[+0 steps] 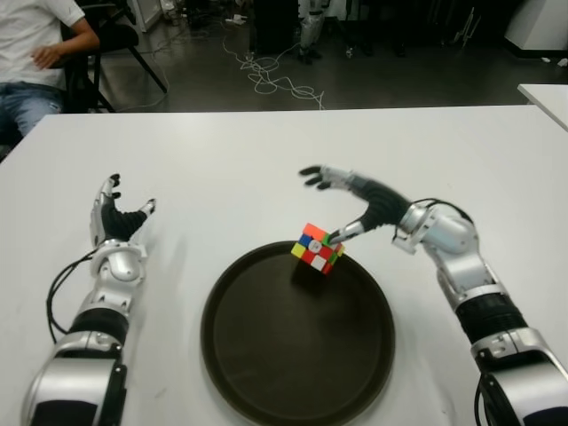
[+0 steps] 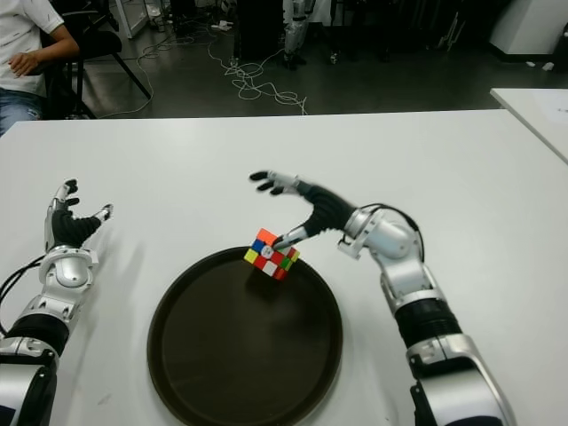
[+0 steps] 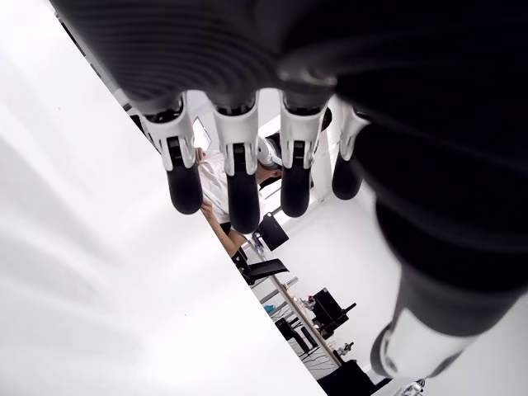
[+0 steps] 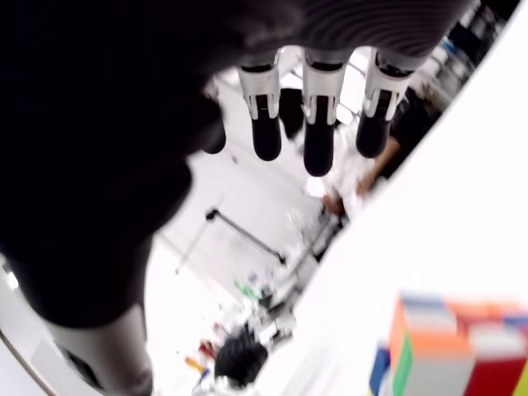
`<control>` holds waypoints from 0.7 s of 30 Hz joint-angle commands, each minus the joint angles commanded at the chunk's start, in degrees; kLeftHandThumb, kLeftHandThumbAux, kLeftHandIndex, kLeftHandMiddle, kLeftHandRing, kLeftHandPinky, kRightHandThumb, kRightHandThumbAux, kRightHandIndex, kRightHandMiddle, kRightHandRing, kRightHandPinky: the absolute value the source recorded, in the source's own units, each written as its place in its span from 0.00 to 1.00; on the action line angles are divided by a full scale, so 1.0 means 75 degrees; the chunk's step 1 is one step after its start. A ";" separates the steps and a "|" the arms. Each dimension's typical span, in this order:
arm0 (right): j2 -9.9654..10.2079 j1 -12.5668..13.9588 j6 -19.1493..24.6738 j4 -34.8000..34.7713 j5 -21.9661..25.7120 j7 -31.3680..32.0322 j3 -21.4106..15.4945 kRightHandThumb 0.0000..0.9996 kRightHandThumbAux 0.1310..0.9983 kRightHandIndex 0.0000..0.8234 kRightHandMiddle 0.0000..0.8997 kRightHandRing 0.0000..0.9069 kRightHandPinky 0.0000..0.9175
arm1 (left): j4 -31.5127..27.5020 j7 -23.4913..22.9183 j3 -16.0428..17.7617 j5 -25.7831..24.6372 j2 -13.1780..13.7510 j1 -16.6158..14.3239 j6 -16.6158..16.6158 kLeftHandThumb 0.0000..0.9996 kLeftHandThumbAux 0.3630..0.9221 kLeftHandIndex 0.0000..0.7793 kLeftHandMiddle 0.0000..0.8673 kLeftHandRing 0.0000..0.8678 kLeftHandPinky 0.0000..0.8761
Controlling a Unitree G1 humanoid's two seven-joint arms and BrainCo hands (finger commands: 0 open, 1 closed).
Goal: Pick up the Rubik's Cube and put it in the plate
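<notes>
Right wrist view shows my right hand point(image 4: 305, 124) with fingers spread, holding nothing, the cube point(image 4: 450, 351) just below it. Eye views add my thumb tip above the cube, which sits tilted at the plate's point(image 1: 266, 373) far rim. My left hand point(image 1: 117, 222) is open beside the plate on the desk point(image 1: 222, 169).

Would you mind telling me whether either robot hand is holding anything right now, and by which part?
Nothing is held. The right robot hand is open, its thumb above the cube in the plate; the left robot hand is open.

Glossy plastic Rubik's Cube point(image 1: 317, 248), matt dark plate point(image 1: 266, 373), perhaps plastic; smooth white table point(image 1: 231, 160).
</notes>
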 joint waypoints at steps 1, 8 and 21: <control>0.0016 0.0044 0.0013 -0.0028 0.0000 -0.0088 -0.0042 0.00 0.83 0.15 0.16 0.15 0.18 | 0.0008 -0.0014 0.0014 -0.0021 -0.0006 -0.0001 0.0007 0.26 0.69 0.12 0.17 0.17 0.18; 0.0086 0.0099 0.0092 -0.0027 0.0029 -0.0446 -0.0213 0.00 0.85 0.15 0.15 0.13 0.18 | -0.0013 -0.0040 0.0029 -0.0048 -0.0003 0.0013 -0.0013 0.26 0.67 0.13 0.18 0.19 0.21; 0.0050 0.0065 0.0303 0.0074 -0.0006 -0.0683 -0.0300 0.00 0.82 0.15 0.15 0.13 0.17 | -0.0051 -0.0005 0.0004 -0.0016 -0.0025 0.0050 -0.0161 0.30 0.72 0.15 0.21 0.21 0.24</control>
